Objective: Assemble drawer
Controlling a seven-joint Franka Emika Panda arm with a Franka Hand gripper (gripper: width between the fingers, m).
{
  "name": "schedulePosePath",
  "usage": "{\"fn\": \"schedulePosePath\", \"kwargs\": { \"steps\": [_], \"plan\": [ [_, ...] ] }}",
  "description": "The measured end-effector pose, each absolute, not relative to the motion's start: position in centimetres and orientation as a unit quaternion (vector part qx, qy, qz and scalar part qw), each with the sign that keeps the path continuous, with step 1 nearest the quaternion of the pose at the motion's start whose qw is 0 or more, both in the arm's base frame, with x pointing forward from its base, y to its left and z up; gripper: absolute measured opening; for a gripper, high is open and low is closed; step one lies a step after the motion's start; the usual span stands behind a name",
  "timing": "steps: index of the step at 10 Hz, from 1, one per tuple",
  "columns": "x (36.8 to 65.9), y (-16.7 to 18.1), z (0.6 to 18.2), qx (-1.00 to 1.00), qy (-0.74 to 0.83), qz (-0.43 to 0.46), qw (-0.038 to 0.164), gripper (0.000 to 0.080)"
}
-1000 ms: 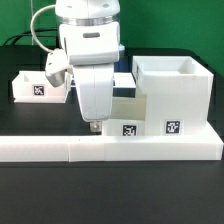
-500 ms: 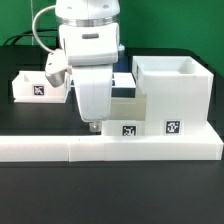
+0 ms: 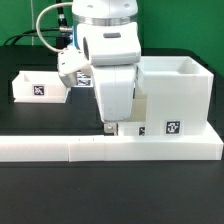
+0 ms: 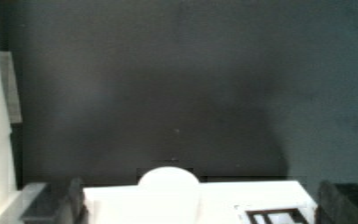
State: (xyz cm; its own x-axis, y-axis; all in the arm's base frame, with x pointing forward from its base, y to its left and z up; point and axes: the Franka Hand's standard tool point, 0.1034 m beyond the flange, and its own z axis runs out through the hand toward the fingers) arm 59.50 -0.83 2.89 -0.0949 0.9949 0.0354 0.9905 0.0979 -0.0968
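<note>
The tall white drawer housing [image 3: 176, 92], open on top and with a square tag low on its front, stands at the exterior view's right. My gripper [image 3: 112, 126] hangs low just beside it on the exterior view's left, over a small white tray that the arm and the housing mostly hide. In the wrist view that tray [image 4: 202, 200] shows its round knob [image 4: 169, 180] and a tag corner [image 4: 275, 213]. My gripper [image 4: 202, 206] is open, with its dark fingers [image 4: 51, 200] on either side of the tray. A second tagged tray [image 3: 38, 86] sits at the exterior view's left.
A long low white wall [image 3: 110, 150] runs along the front of the black table, close below the gripper. Cables hang behind the arm at the back left. A white strip [image 4: 5, 100] shows at one edge of the wrist view.
The arm has moved toward the exterior view's right, from between the two trays to right beside the housing, and the housing now partly hides the tray's tag. The small tray has slid right, into the housing.
</note>
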Motion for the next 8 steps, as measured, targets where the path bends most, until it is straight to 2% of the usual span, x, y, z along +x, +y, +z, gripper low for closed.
{"fn": "schedulePosePath", "kwargs": {
  "steps": [6, 8],
  "plan": [
    [59.8, -0.4, 2.8, -0.665, -0.745, 0.027, 0.039, 0.0649],
    [59.6, -1.9, 3.0, -0.651, -0.758, 0.027, 0.039, 0.0649]
  ]
}}
